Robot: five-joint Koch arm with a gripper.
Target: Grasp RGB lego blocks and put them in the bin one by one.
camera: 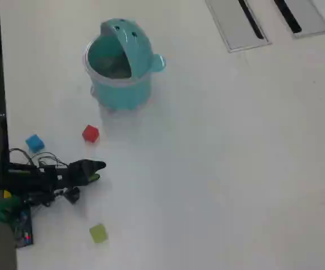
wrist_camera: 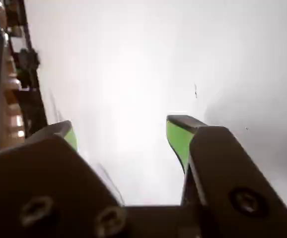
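Gripper (camera: 99, 166), lower left overhead: jaws spread, empty. You're pre-grasp; next, reach up to the red block (camera: 90, 134) (bin (camera: 120, 90) open).

Three blocks (camera: 90, 134) below bin (camera: 120, 90), overhead view

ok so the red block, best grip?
Come straight down on the red block, gripper pads on two opposite flat side faces. It sits alone on the table, rotated a bit in the overhead view, so turn the wrist to match. Nothing crowds it.
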